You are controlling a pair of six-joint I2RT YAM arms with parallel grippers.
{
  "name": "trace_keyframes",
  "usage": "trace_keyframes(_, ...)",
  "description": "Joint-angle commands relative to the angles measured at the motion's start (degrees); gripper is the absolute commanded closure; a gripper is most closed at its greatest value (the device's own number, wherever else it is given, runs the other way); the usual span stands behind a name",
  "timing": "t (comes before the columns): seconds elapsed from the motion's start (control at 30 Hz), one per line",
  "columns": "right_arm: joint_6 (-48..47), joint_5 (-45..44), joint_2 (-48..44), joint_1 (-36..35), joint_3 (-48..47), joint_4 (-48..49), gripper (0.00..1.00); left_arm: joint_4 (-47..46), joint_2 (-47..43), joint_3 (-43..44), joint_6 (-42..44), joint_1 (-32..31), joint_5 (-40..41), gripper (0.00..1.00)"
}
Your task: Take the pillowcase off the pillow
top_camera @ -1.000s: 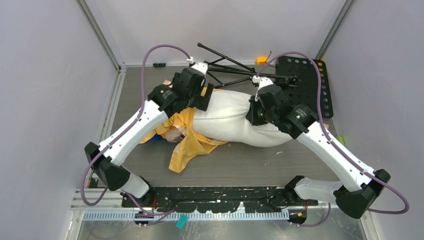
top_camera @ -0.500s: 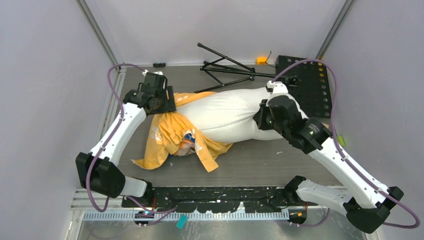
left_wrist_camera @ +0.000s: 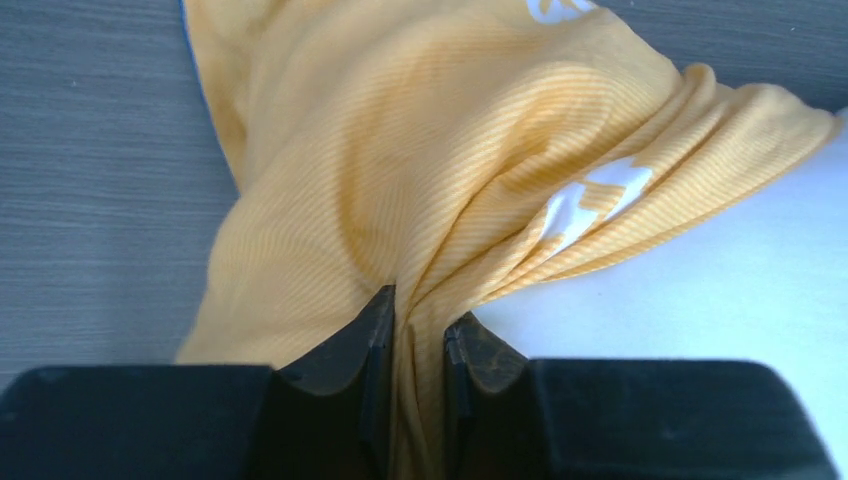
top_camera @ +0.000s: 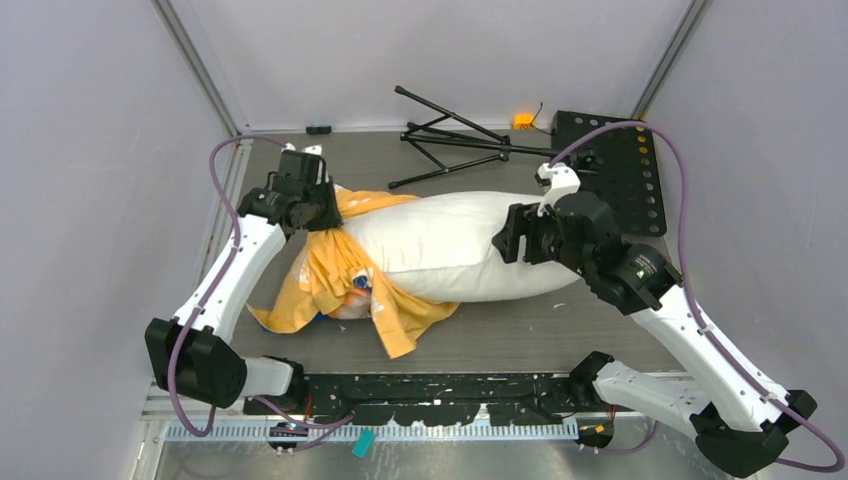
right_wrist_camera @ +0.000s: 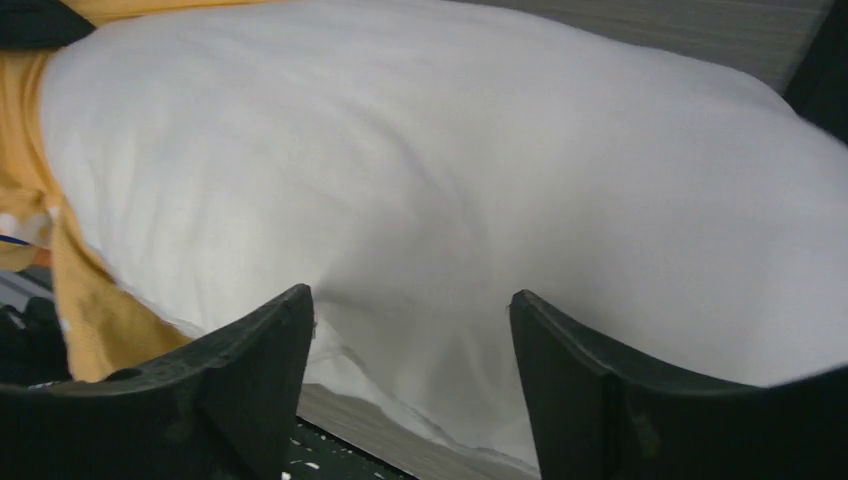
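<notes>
i'm pinching a bunched fold of the limp pillowcase (left_wrist_camera: 400, 180) in the left jaws, lower centre; i'm holding the right jaws, spread wide, above the squashy pillow (right_wrist_camera: 480, 180).

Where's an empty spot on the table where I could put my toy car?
The best bare strip is the front of the table, between the pillow and the near edge. A smaller patch sits at the back left, beside the tripod. The middle is crowded by pillow and pillowcase, the back right by the black board.
</notes>
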State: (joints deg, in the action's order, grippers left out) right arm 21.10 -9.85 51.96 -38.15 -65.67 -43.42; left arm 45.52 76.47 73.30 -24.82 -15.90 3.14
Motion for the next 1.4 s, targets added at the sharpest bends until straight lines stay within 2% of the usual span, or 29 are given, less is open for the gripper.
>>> trace_keyframes(0.0, -4.18, 10.94, 4.23, 1.30, -5.18, 1.71, 0.18, -4.06, -3.08, -2.48, 0.80, 2.72, -4.63, 0.82)
trace_keyframes(0.07, -5.83, 16.08, 6.86, 0.49, -8.04, 0.90, 0.14, -4.64, -3.21, -2.69, 0.39, 2.63, -6.11, 0.86)
trace_keyframes(0.13, -7.00, 16.74, 9.32, -2.59, -10.77, 0.45, 0.13, -4.71, -3.02, -2.70, 0.58, 2.63, -6.62, 0.92)
trace_keyframes(0.23, -9.46, 11.42, 14.34, -11.69, -14.24, 0.68, 0.13, -4.32, -2.69, -2.63, 1.10, 2.62, -6.98, 1.00)
trace_keyframes(0.33, -12.30, 3.23, 21.45, -19.66, -17.63, 0.23, 0.12, -3.78, -2.72, -2.59, 1.20, 2.54, -6.62, 1.00)
trace_keyframes(0.4, -13.68, -1.80, 26.23, -22.49, -19.11, 0.13, 0.12, -3.82, -2.86, -2.82, 1.10, 2.54, -6.33, 1.00)
trace_keyframes(0.67, -15.01, -11.35, 36.69, -24.16, -16.31, 3.17, 0.12, -4.54, -3.95, -5.97, -1.32, 2.53, -6.25, 1.00)
trace_keyframes(1.03, -12.82, -18.06, 35.61, -24.24, -8.34, 7.20, 0.21, -11.42, -10.65, -16.21, -8.65, 2.50, -3.58, 1.00)
trace_keyframes(1.1, -12.51, -19.43, 35.34, -24.10, -8.06, 7.21, 0.26, -12.30, -11.72, -17.51, -9.76, 2.54, -2.32, 1.00)
trace_keyframes(1.17, -11.66, -22.38, 34.74, -24.17, -7.75, 7.29, 0.35, -14.20, -13.42, -19.72, -11.30, 2.54, -1.58, 1.00)
trace_keyframes(1.23, -11.13, -25.57, 33.79, -24.12, -7.19, 7.72, 0.54, -16.62, -15.28, -22.61, -12.98, 2.54, -1.35, 1.00)
trace_keyframes(1.3, -10.37, -28.36, 31.40, -23.84, -6.00, 8.77, 0.82, -18.30, -16.65, -24.83, -14.14, 2.63, -0.92, 1.00)
trace_keyframes(1.33, -9.70, -29.33, 30.06, -23.51, -5.07, 9.33, 0.90, -18.64, -16.91, -25.48, -14.53, 2.63, -0.60, 1.00)
trace_keyframes(1.37, -8.97, -29.38, 28.48, -22.82, -4.32, 9.92, 0.94, -18.49, -16.96, -25.82, -14.94, 2.67, -0.26, 1.00)
